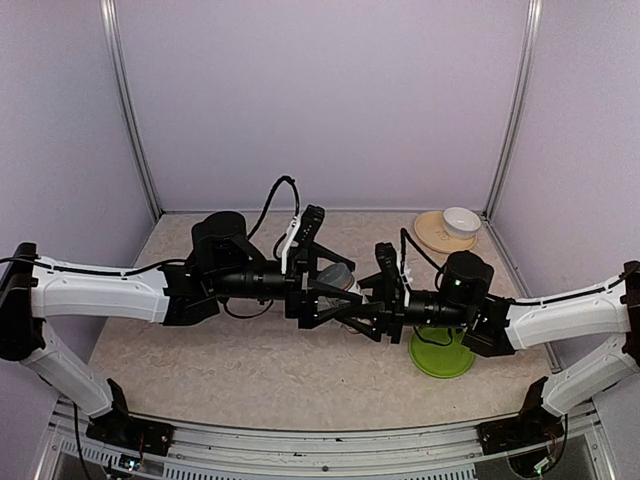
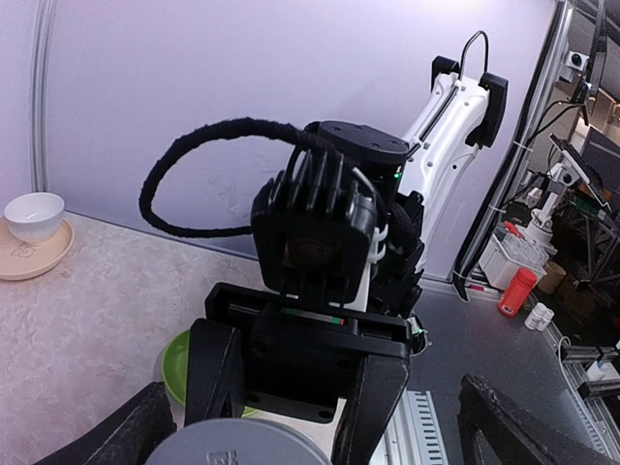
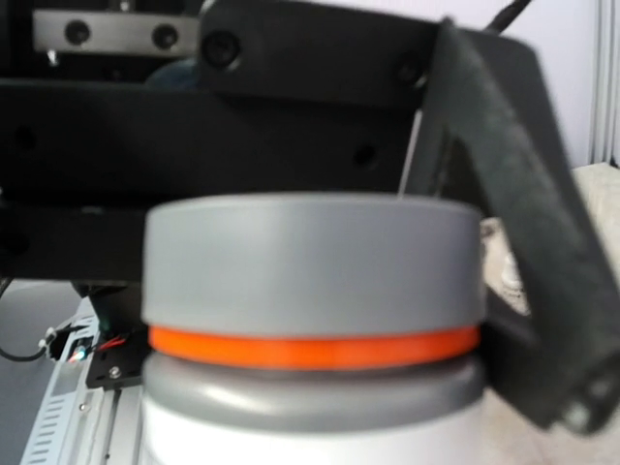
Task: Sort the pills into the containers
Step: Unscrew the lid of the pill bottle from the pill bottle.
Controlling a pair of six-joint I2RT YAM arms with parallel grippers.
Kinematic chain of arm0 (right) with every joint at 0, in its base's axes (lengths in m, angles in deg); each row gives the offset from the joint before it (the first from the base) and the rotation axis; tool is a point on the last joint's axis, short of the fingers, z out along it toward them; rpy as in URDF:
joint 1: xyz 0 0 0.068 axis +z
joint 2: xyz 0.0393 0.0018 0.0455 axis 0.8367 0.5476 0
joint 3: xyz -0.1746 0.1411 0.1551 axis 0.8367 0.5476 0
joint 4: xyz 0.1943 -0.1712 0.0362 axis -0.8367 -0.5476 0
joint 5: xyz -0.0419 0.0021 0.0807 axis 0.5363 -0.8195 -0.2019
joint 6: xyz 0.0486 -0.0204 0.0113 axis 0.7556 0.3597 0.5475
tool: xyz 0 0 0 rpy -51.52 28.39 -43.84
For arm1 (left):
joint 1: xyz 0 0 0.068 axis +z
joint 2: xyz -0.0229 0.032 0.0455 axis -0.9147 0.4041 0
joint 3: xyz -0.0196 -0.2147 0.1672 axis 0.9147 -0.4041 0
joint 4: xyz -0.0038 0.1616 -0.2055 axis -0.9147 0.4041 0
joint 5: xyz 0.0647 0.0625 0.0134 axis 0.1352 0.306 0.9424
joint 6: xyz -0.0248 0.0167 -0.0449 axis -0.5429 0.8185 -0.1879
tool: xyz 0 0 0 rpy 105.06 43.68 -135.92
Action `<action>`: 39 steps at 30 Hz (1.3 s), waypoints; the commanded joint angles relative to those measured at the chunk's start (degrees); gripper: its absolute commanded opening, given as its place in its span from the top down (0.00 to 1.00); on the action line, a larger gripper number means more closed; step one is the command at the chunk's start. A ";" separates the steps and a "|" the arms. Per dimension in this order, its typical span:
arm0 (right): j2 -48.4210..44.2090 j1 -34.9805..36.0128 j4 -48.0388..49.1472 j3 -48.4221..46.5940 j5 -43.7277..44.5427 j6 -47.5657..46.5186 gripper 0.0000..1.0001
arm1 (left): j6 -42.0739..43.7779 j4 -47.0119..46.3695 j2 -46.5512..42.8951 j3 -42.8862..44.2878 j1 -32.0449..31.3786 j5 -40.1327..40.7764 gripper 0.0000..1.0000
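A white pill bottle [image 3: 310, 426] with a grey cap [image 3: 310, 262] and an orange ring is held in mid-air over the middle of the table, seen as a bottle [image 1: 337, 277] between the two arms. My right gripper [image 1: 358, 305] is shut on its body; its fingers [image 2: 218, 373] flank the bottle in the left wrist view. My left gripper [image 1: 325, 295] faces it, open wide, with the cap [image 2: 247, 444] between its fingers [image 2: 121, 438] and a gap on the right side. No pills show; they are hidden or out of view.
A round green plate [image 1: 442, 356] lies under the right arm's wrist. A white bowl [image 1: 460, 220] on a tan saucer stands at the back right corner. Both arms stretch across the middle. Walls close in the back and sides.
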 commanded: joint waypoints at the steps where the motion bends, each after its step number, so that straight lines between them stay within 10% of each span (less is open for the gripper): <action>1: -2.97 -1.30 0.91 0.86 3.16 -0.86 0.78 | 0.64 -0.44 -2.38 -1.64 -0.23 0.24 0.01; 24: -8.65 -5.43 -3.83 2.36 5.55 -2.69 0.79 | 1.93 1.81 -7.80 -5.05 0.09 2.85 0.01; 39: -5.71 -5.14 -1.11 1.16 -9.81 -3.16 0.79 | 2.69 9.42 -3.01 2.88 3.23 -0.23 0.01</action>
